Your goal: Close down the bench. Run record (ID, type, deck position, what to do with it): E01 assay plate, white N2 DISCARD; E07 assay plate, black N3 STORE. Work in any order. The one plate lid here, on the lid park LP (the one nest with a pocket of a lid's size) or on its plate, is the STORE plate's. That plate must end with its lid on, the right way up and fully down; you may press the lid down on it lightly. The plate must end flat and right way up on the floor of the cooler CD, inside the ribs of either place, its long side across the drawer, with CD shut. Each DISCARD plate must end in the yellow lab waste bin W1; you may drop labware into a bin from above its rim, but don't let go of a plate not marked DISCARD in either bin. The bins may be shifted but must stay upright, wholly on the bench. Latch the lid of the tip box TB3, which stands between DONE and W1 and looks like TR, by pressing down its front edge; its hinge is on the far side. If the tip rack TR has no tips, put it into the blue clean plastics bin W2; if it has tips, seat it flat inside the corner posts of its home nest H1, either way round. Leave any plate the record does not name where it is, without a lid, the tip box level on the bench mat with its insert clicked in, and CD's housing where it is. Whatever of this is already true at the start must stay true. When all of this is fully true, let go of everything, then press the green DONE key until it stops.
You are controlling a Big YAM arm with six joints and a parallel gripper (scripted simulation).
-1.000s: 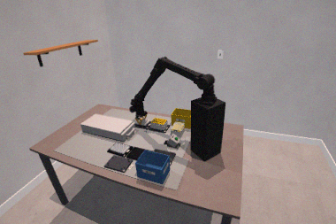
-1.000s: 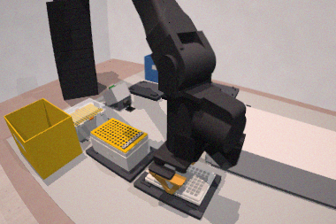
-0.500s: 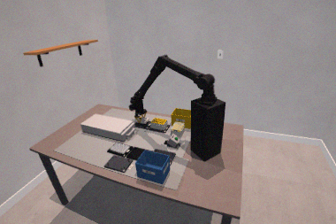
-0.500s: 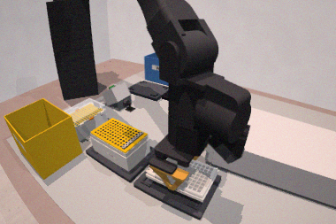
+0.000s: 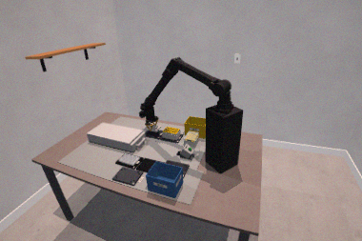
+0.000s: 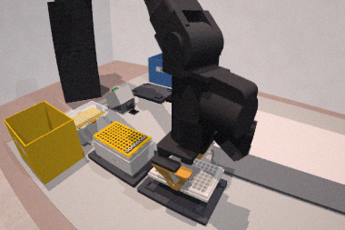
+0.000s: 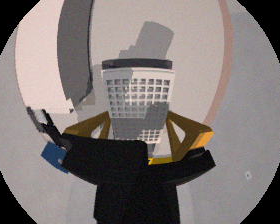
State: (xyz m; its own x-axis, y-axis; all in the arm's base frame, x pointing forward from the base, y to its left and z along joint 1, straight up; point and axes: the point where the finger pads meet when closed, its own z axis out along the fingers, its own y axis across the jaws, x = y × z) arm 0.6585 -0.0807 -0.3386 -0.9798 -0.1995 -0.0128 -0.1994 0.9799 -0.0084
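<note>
A brown table stands in a grey-walled room; the gripper clamps a white plate beside a yellow bin.

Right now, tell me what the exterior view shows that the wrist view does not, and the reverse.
Only the exterior view clearly shows the yellow bin, the yellow-topped tip rack, the tip box behind it and the green key unit. Only the wrist view shows the plate's well grid head-on, running away from the jaws, with bench mat beyond. Both show the gripper shut on the white plate, which is just above or on its dark nest.
</note>
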